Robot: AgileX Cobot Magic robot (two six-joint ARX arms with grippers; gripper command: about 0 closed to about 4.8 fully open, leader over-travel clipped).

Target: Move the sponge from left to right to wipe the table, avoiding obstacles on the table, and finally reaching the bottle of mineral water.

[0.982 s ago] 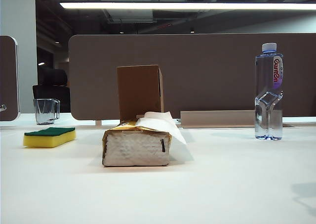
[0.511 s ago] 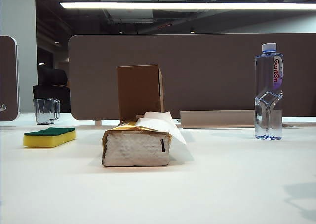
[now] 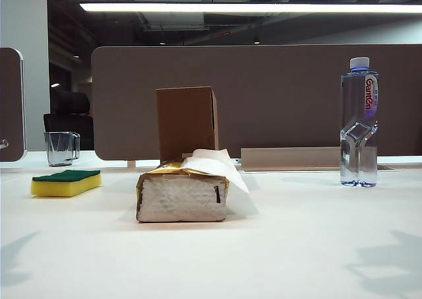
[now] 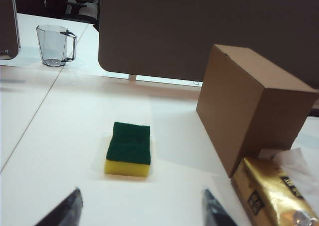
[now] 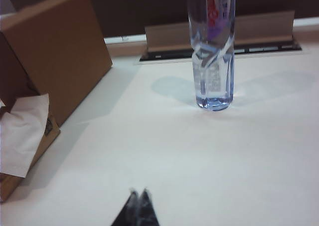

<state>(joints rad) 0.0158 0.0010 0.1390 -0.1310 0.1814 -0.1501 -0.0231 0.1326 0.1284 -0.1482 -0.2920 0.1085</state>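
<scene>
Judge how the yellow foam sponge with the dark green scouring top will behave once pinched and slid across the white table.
The yellow foam sponge with the dark green scouring top will probably squash between the open left gripper's fingers, being foam. Lying flat and low, it should slide without tipping. It is likely light, so it may skid on the smooth white table.

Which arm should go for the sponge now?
Left. The left gripper has its fingertips spread, with the sponge lying free just ahead. The right gripper is shut, facing the bottle of mineral water.

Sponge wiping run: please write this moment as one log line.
left gripper open, short of sponge | right gripper shut, empty | bottle upright
</scene>
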